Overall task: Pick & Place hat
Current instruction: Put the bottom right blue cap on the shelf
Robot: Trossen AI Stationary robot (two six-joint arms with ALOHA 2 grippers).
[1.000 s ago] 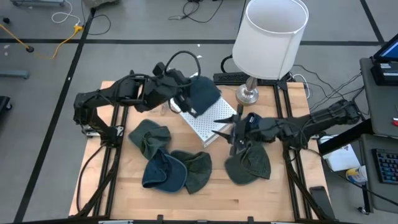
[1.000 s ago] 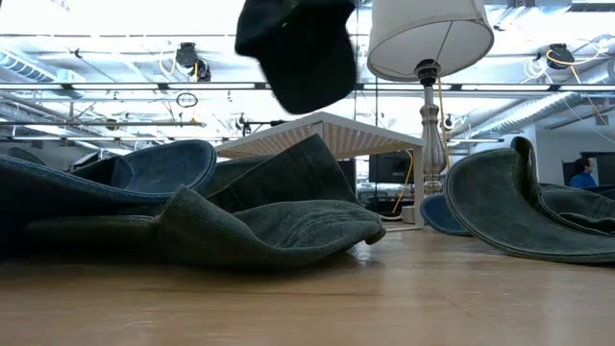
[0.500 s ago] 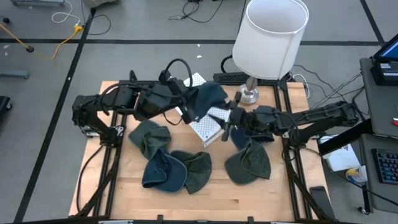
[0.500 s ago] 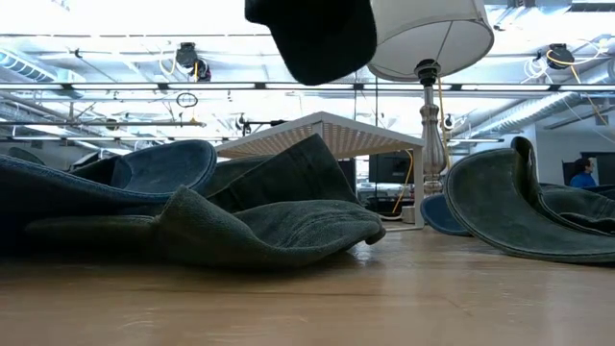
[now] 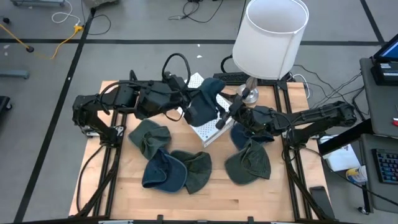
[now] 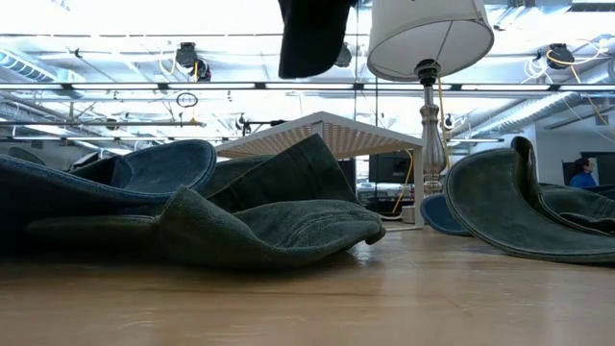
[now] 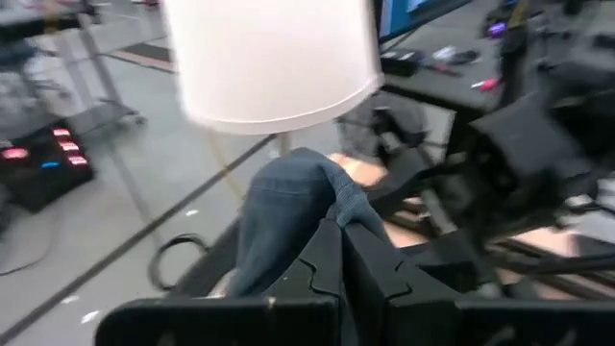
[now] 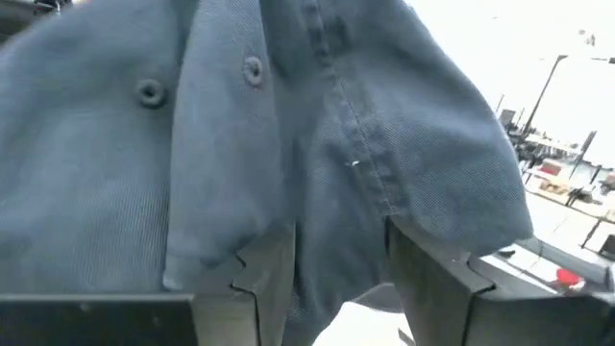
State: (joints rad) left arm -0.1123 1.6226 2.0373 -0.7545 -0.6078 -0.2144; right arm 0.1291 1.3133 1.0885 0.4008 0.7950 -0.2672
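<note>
The dark blue denim cap (image 5: 204,102) hangs in the air above the wooden tabletop (image 5: 217,193), over the white perforated slab (image 5: 206,127) that lies tilted near the tabletop's middle, just in front of the white-shaded lamp w/ a metal stem (image 5: 270,37). The left gripper (image 5: 186,101) has its fingers clamped shut on one edge of the cap; in the left wrist view the blue cloth (image 7: 288,216) rises straight out from between them. The right gripper (image 5: 225,118) comes in from the opposite side, fingers (image 8: 437,279) parted, and in the right wrist view the cap's seamed panel (image 8: 317,125) fills the space ahead and dips into the gap between them, so the cloth lies dead ahead of the right fingers, not off to a side. Cap's long axis runs roughly from left gripper to right gripper, drooping down toward the slab; the low view shows only its dark lower fold (image 6: 312,38) well clear of the hats on the tabletop. Looks like a handover: right arm is the nearer free one and prob. only needs to close on the hanging fold. Whether the right fingers already press the cloth, can't tell. Four of the five other hats, green and blue (image 5: 165,171), lie loose on the tabletop nearer its front edge, apart from all this.
</note>
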